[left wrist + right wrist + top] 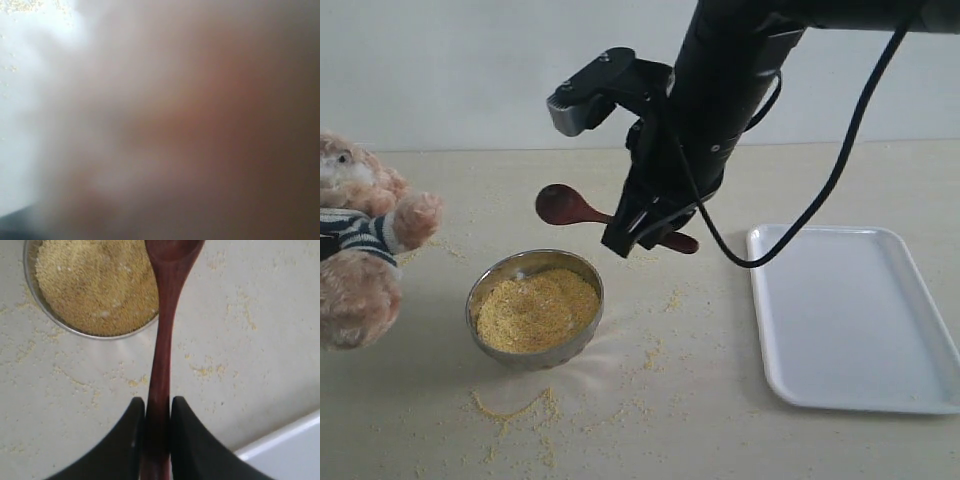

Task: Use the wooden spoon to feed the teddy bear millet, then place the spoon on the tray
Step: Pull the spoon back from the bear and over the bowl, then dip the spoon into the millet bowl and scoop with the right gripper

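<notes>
The right gripper [638, 232], reaching down from the upper centre of the exterior frame on a black arm, is pinching the slim handle of the wooden spoon [563, 206] between its two dark fingers. Its jaws are pressing narrowly against the wood on either side. The spoon is hanging roughly level above the table [700, 420]. Its oval bowl is pointing toward the left of the frame, and its handle end is sticking out just past the fingers on the right. The spoon is carrying no grain.

Just below and left of the spoon, a steel bowl [472, 300] is sitting in the lower left centre, holding the millet [535, 308] nearly to its rim. Loose grains [515, 405] are lying scattered on the table around it, thickest toward the bottom edge.

The teddy bear [360, 255], in its striped shirt, is leaning in at the left edge with one paw stretching toward the bowl, well apart from the spoon. The tray [850, 320] is lying flat at the right of the frame, near the gripper but not touching it.

The left wrist view is showing mostly a pinkish-brown blur close against the lens. The left gripper is appearing in no view, so whether it is open or closed cannot be told.
</notes>
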`<state>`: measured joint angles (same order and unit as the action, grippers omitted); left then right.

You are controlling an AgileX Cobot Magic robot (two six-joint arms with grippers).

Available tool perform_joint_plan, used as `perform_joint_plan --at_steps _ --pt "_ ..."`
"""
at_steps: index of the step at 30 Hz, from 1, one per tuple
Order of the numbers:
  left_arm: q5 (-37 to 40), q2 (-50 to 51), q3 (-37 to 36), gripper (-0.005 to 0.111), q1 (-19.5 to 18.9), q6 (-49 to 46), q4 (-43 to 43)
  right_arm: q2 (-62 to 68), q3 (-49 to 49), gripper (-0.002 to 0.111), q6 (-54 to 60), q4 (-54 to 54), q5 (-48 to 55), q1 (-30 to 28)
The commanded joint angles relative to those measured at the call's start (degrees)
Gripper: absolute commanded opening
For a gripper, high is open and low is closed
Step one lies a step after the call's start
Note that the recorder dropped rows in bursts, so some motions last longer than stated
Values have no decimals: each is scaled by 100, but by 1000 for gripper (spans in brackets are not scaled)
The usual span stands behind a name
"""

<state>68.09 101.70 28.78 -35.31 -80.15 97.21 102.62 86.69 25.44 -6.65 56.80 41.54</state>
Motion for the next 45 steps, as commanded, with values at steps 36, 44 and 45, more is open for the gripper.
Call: perform_joint_plan --at_steps 36,44,45 --pt "187 -31 -3 5 -12 -42 102 1011 -8 0 -96 2942 -410 1343" --pt "187 -31 -3 5 -12 -42 91 1117 -8 0 20 2467 -906 1343" --pt "187 -31 -3 5 -12 -42 91 1117 -8 0 20 2342 -933 1343"
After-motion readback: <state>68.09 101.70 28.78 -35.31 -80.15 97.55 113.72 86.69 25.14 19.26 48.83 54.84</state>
